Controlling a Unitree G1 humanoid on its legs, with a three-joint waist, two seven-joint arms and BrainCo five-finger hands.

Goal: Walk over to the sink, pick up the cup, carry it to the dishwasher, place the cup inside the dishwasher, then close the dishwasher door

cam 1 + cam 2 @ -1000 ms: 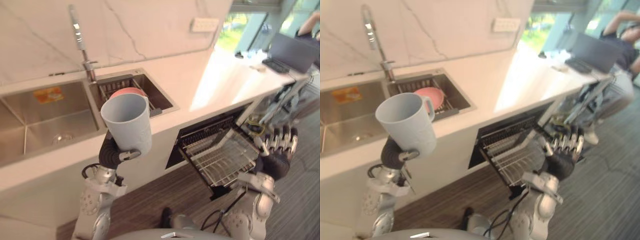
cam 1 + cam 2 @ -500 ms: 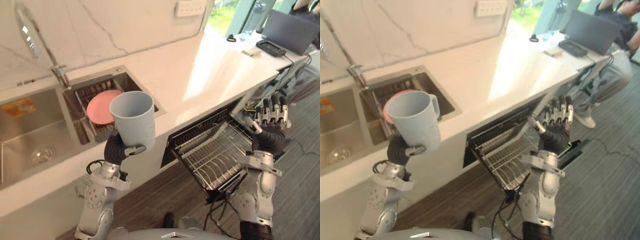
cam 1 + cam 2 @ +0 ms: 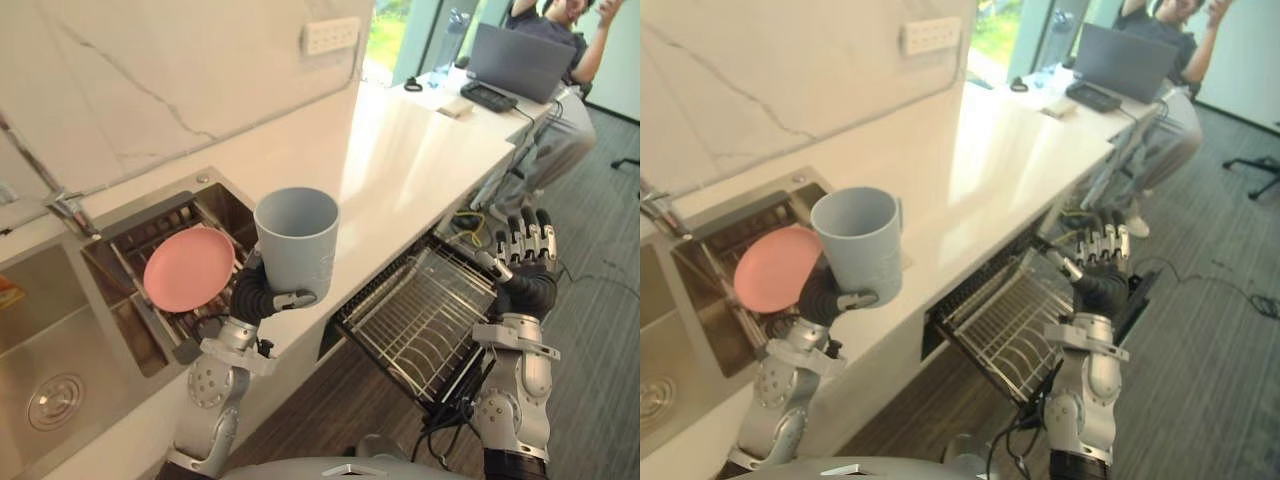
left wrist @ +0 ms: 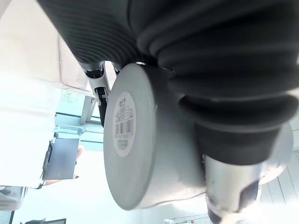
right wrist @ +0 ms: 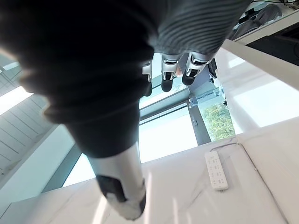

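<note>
My left hand (image 3: 256, 296) is wrapped round the lower part of the grey cup (image 3: 297, 238), thumb hooked across near its base. The cup's upright, mouth up, held in the air over the front edge of the counter (image 3: 420, 150). The sink (image 3: 60, 335) with a pink plate (image 3: 188, 268) in it sits off to my left. My right hand (image 3: 527, 262) is up with fingers straight and spread, holding nothing, just beside the open dishwasher (image 3: 372, 287) and its pulled-out wire rack (image 3: 420, 320).
</note>
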